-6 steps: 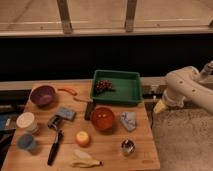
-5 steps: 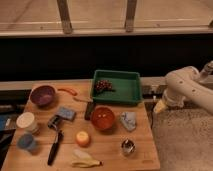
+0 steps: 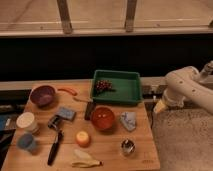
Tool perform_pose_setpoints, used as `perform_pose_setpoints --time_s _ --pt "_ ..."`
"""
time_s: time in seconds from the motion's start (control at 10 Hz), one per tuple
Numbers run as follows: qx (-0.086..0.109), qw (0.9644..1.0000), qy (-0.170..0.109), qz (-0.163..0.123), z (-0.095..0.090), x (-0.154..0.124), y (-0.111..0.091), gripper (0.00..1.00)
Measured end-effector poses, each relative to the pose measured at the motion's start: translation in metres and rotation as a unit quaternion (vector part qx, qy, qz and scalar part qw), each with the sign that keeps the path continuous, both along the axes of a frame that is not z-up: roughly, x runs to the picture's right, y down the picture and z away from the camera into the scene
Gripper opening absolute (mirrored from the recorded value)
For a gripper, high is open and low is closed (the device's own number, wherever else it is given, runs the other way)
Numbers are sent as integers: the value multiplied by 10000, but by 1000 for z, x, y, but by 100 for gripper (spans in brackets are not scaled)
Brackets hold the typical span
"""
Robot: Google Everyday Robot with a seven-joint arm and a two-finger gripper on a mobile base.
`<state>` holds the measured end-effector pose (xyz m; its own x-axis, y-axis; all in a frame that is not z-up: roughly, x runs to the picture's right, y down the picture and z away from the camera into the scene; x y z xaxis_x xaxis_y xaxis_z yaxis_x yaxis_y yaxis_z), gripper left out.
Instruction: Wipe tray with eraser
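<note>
pincer (image 3: 161, 106) (open) right of the green tray (image 3: 127, 86)

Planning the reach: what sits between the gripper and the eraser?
Camera view: the red bowl and a crumpled cloth lie between the gripper, right of the table, and the eraser.

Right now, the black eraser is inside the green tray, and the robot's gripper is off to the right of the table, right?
Not quite. The camera view shows the eraser on the wooden table, in front of the tray, beside the red bowl. The gripper is off to the table's right.
</note>
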<state>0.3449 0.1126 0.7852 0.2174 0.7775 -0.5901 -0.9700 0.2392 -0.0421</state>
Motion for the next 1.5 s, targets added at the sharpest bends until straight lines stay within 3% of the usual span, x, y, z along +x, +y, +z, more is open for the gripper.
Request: perform_pose_setpoints --time_s 1.5 --pt "51 10000 35 -75 -2 -1 1 80"
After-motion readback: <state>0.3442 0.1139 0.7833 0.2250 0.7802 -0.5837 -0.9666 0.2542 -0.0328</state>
